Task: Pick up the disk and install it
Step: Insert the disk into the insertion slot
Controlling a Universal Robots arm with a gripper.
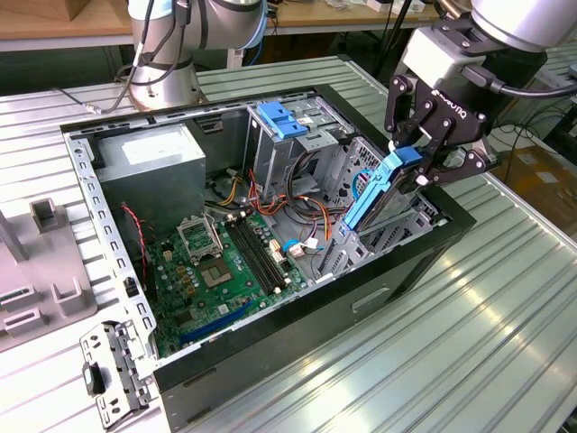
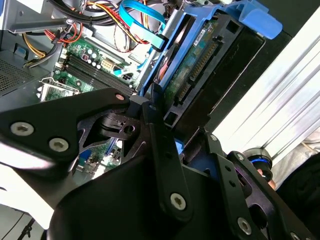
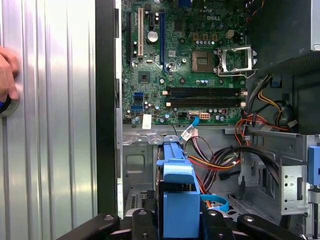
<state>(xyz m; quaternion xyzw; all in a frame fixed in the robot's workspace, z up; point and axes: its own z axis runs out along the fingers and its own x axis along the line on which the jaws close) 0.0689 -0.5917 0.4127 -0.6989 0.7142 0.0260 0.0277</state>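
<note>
pincer (image 1: 410, 164): pinching disk's upper end
disk (image 1: 370, 198): long axis slanted, lower end inside case (image 1: 388, 287)
room: tight beside case wall, the exterior view's right

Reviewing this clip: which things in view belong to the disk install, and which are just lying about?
In the job:
gripper, shut on the disk
open computer case

Lying about:
power supply, inside the case
loose metal bracket, beside the case
grey fixture, at the exterior view's left
</note>
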